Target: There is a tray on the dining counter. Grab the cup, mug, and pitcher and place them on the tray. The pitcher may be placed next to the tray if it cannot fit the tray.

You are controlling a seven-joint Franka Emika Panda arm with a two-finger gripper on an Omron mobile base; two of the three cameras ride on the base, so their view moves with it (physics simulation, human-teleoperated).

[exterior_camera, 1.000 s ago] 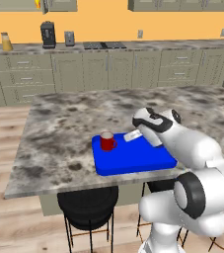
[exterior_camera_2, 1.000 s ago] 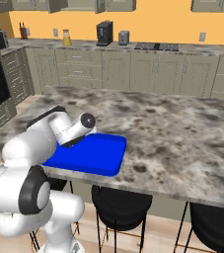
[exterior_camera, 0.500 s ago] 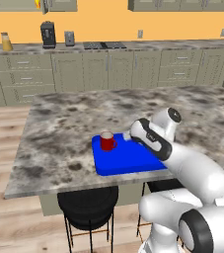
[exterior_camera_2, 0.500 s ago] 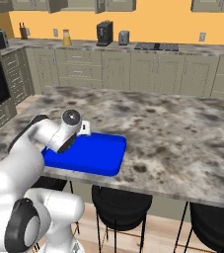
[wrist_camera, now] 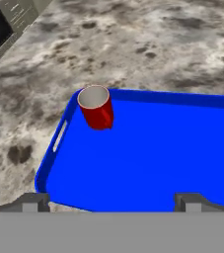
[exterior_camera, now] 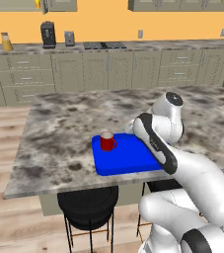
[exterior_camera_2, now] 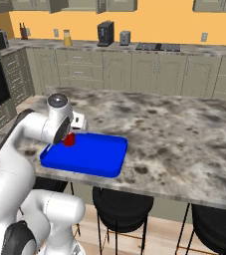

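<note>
**One down, two to go: mug is on the tray**

The red mug (exterior_camera: 107, 141) stands upright on the blue tray (exterior_camera: 133, 160), tucked into a corner near the rim — that part of the job looks done. From the hand view it sits clear of the fingers (wrist_camera: 111, 200), which are spread wide with nothing between them; only bare blue tray shows in the gap. So the hand is free and hanging over the tray, on the stone tabletop (exterior_camera: 59, 133) of the island.

What's left? The cup and the pitcher. A small yellowish container (exterior_camera: 6, 42) stands far back on the rear counter against the wall (it could be the pitcher, but at this size I can't say for sure). Nothing yellow sits on the island near the tray, so the cup has to be fetched from somewhere else.

My read — roughly a third of the way through. The tray has plenty of open floor beside the mug, so room for the cup shouldn't be a problem; whether the pitcher fits too is a call for later. The next move likely means driving the base away from the island.
</note>
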